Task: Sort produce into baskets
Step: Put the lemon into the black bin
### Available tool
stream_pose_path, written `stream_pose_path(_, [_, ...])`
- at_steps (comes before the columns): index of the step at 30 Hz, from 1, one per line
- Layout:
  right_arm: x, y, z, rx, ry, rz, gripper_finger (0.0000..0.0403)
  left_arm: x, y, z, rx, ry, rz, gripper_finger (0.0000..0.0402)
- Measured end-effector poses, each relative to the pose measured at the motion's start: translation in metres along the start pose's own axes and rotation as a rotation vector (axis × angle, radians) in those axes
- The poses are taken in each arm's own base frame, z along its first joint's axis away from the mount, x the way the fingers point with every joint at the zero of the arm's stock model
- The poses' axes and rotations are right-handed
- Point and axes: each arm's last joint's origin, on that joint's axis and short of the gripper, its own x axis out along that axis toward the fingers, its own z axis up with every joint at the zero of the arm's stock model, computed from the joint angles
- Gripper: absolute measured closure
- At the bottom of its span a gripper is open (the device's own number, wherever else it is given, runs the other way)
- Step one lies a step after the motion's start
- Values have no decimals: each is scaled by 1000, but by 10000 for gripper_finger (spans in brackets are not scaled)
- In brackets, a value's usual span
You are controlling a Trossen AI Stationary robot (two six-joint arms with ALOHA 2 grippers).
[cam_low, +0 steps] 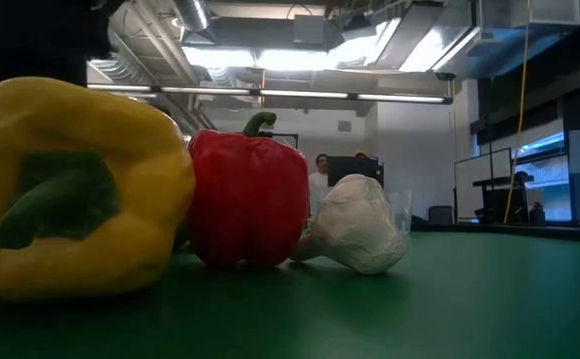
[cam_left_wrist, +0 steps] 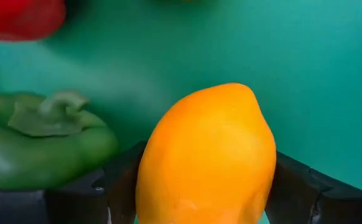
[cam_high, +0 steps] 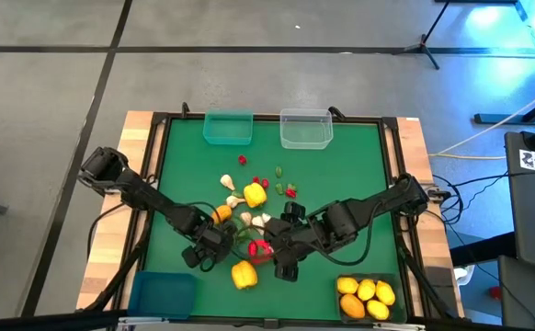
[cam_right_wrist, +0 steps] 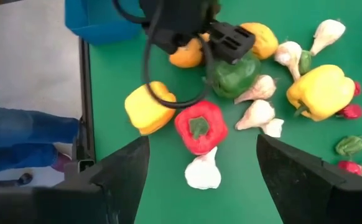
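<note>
An orange citrus [cam_left_wrist: 209,149] lies on the green mat between the fingers of my left gripper [cam_right_wrist: 190,40], which comes down on it at the near left of the produce pile [cam_high: 214,248]. Beside it are a green pepper [cam_left_wrist: 44,146], a red pepper [cam_right_wrist: 199,124], a yellow pepper [cam_right_wrist: 148,107] and a garlic bulb [cam_right_wrist: 203,171]. My right gripper [cam_right_wrist: 203,168] hangs open high over the pile [cam_high: 286,265] with nothing between its fingers. The teal basket [cam_high: 228,127] and the clear basket [cam_high: 305,129] stand at the far edge. My left gripper has the orange citrus between its two fingers, one finger [cam_left_wrist: 122,183] against each side [cam_left_wrist: 153,180] of the fruit. The fingers come steeply from above. The citrus rests on the green mat.
A blue basket [cam_high: 162,294] stands at the near left corner. At the near right, a dark basket [cam_high: 367,296] holds several yellow citrus. More garlic bulbs [cam_right_wrist: 255,115], a second yellow pepper [cam_right_wrist: 321,90], another citrus [cam_right_wrist: 259,37] and small red and green pieces lie mid-mat. A person's legs [cam_right_wrist: 19,143] show beyond the table.
</note>
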Motion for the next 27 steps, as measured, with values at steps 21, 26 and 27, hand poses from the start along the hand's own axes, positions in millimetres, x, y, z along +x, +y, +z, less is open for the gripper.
stream_pose_path(21, [-76, 49, -39, -17, -353, -139, 114, -152, 66, -6, -717, -627, 221, 136])
stream_pose_path(26, [-78, 44, -23, 79, -531, -226, 114, -197, 71, -11, -808, -948, 263, 136])
stream_pose_path(27, [-78, 42, -18, 99, -565, -248, 114, -204, 71, -11, -806, -1004, 271, 136])
